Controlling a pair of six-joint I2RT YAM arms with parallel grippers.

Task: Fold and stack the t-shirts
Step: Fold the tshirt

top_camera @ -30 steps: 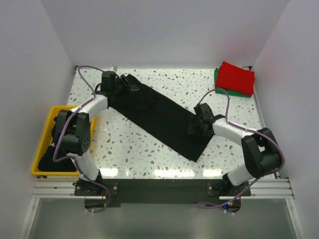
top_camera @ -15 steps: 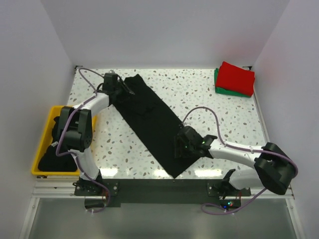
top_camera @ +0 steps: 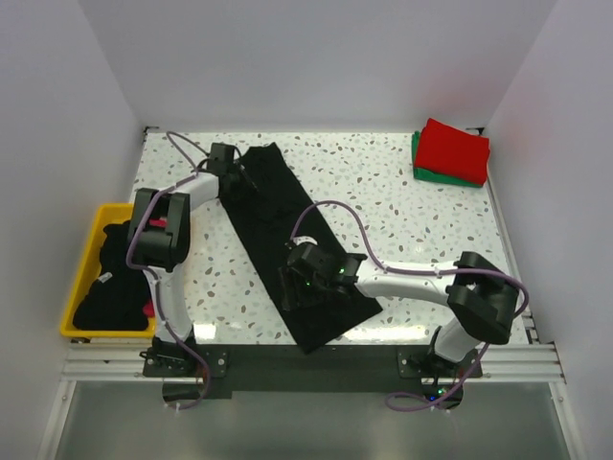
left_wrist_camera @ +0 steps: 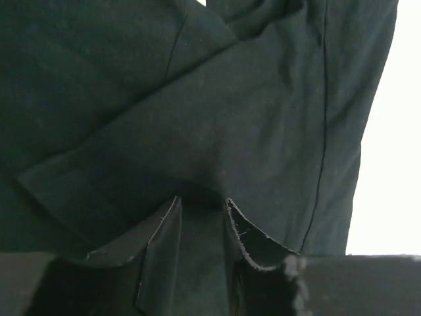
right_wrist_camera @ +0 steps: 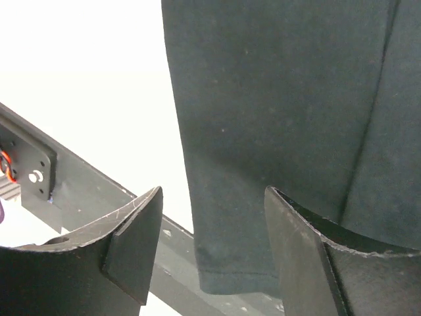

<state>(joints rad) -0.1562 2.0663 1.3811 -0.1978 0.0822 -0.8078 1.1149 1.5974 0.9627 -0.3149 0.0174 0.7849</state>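
Note:
The black t-shirt (top_camera: 285, 222) lies as a long narrow strip from the far left of the table to its near edge, and its hem hangs over the black rail (right_wrist_camera: 243, 280). My left gripper (top_camera: 246, 175) is at the far end of the shirt, its jaws nearly closed with black cloth beneath them (left_wrist_camera: 200, 201). My right gripper (top_camera: 293, 285) is over the shirt's near end with its jaws wide apart (right_wrist_camera: 214, 191) and holds nothing. A folded red t-shirt (top_camera: 454, 149) lies on a folded green one (top_camera: 419, 161) at the far right corner.
A yellow bin (top_camera: 80, 275) stands off the table's left edge, holding dark clothes with bits of red showing. White walls enclose the speckled table (top_camera: 421, 230). The black mounting rail (top_camera: 287, 367) runs along the near edge.
The black shirt has swung from a diagonal across the table to a steeper one. My right gripper moved left and toward the near edge with the lower end. My left gripper shifted slightly toward the near edge.

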